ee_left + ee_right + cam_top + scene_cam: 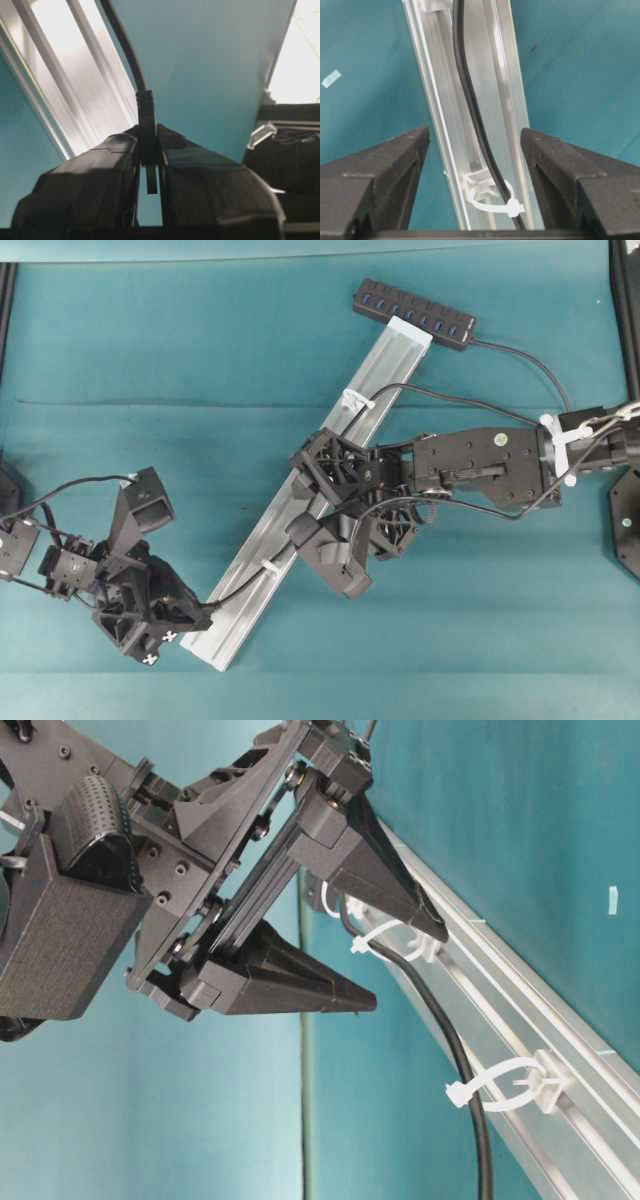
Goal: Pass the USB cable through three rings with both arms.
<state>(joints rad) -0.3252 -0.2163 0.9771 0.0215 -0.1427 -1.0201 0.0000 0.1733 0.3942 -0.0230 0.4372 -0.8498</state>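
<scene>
The silver rail lies diagonally with the black hub at its far end. The USB cable enters the upper ring, runs along the rail and passes the lower ring. In the overhead view my right arm hides the middle ring. My left gripper is shut on the cable's plug beside the rail's near end. My right gripper hovers open over the rail, its fingers either side of a ring with the cable through it.
Teal cloth covers the table. The cable's slack loops past the right arm near the right edge. In the table-level view the cable hangs through two rings below the open right gripper.
</scene>
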